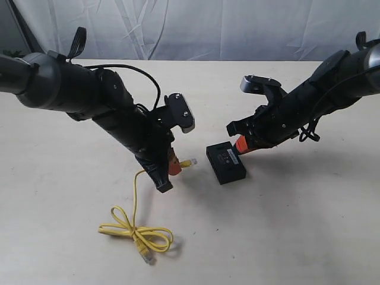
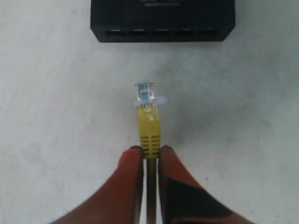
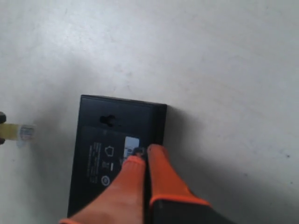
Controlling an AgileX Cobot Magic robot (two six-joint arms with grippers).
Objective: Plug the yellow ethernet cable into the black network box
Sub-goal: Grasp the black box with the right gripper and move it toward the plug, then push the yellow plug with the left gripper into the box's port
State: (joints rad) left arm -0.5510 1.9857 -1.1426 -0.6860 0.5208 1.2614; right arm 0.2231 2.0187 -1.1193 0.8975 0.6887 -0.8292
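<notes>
My left gripper is shut on the yellow ethernet cable, just behind its clear plug. The plug points at the port row of the black network box, with a short gap between them. The rest of the cable hangs down to a bow-like loop on the table. My right gripper is shut with nothing between its fingers. Its tips sit over the top face of the box by the pale label. The plug shows beside the box.
The pale table carries only the box and the cable. The cable's free plug lies near the front edge. A white curtain hangs behind the table.
</notes>
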